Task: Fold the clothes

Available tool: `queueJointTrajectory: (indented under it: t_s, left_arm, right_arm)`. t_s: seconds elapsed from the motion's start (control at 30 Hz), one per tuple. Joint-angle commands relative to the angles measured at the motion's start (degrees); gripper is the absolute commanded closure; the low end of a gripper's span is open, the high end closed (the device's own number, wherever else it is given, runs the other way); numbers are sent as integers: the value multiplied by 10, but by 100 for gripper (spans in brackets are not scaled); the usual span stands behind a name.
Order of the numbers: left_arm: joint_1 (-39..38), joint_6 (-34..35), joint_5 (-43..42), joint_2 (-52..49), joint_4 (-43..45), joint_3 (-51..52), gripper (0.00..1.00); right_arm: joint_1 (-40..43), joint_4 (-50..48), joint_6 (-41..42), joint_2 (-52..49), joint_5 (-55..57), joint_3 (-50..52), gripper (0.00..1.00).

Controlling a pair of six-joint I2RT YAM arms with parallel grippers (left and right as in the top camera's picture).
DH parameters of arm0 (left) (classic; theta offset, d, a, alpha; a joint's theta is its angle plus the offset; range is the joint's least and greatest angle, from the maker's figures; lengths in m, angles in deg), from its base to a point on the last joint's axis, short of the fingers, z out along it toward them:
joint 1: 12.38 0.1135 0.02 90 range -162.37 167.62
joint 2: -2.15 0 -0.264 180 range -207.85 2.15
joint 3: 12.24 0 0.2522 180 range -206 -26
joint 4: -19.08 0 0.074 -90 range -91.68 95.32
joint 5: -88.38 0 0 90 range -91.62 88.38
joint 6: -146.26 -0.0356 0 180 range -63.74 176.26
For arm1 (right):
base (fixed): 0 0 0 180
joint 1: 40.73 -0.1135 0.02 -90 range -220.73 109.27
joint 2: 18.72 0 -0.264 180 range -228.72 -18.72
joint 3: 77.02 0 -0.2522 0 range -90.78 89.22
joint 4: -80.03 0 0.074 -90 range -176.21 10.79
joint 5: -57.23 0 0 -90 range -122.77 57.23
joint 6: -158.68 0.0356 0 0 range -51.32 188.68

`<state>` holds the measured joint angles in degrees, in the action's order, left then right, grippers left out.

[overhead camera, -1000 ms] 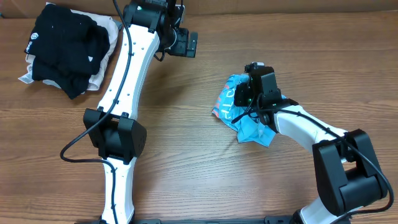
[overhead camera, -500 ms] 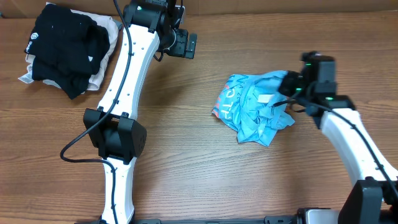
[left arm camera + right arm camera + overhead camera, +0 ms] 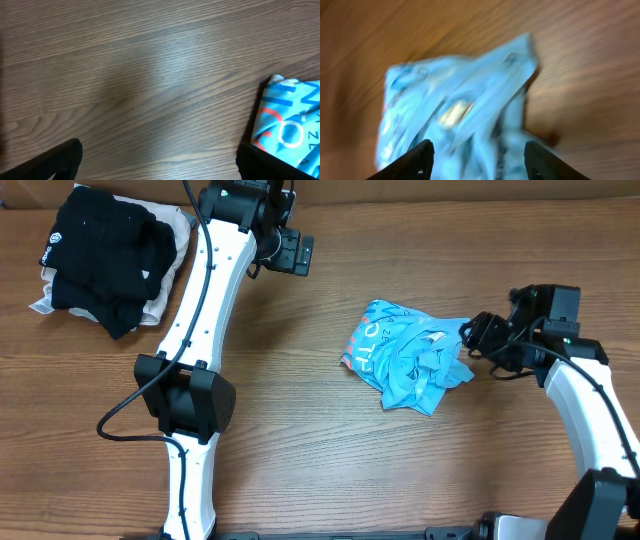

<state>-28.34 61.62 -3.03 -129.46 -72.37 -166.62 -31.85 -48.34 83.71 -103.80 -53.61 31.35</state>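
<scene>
The clothes point(image 3: 405, 360), a light blue T-shirt with white and red print, lie crumpled at the table's middle right. My right gripper point(image 3: 474, 337) hovers just off the shirt's right edge, open. In the right wrist view the blurred shirt point(image 3: 465, 105) fills the space ahead of the spread gripper point(image 3: 477, 161), and nothing is pinched. My left gripper point(image 3: 297, 251) hangs open at the back of the table, up and left of the shirt. In the left wrist view the gripper point(image 3: 160, 167) is over bare wood, with a corner of the shirt point(image 3: 295, 117) showing at the right.
A black garment point(image 3: 100, 255) lies heaped on a beige cloth point(image 3: 178, 228) at the back left corner. The left arm's white links point(image 3: 195, 320) run down the table's left half to its base point(image 3: 185, 400). Bare wood surrounds the shirt.
My right gripper went from shut over the shirt's middle to the right, dragging part of the shirt out that way, then opened and let go. The left arm has not moved.
</scene>
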Motion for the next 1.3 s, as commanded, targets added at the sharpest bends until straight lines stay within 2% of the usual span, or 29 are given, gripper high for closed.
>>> queueJointTrajectory:
  t_s: [0.0,0.13,0.27,0.5,0.73,0.97,1.07,1.27]
  left_arm:
    - [9,-16,14,14,-2,-9,0]
    - [12,-16,14,14,-1,-9,0]
    - [13,-15,14,14,-2,-9,0]
    - [13,-15,14,14,-6,-9,0]
    - [13,-15,13,14,-10,-9,0]
    - [13,-15,14,14,-18,-9,0]
    - [13,-15,14,14,-18,-9,0]
    - [13,-15,14,14,-18,-9,0]
  right_arm:
    - [-32,33,-16,41,-52,-11,37]
    - [-98,84,-15,41,-21,-7,37]
    - [-178,85,-15,41,30,1,37]
    - [-263,27,-16,36,119,11,36]
    - [-272,-61,-15,-14,133,24,38]
    - [-271,-94,18,-63,133,24,54]
    - [-271,-98,19,-63,134,24,66]
    - [-271,-102,31,-71,144,24,79]
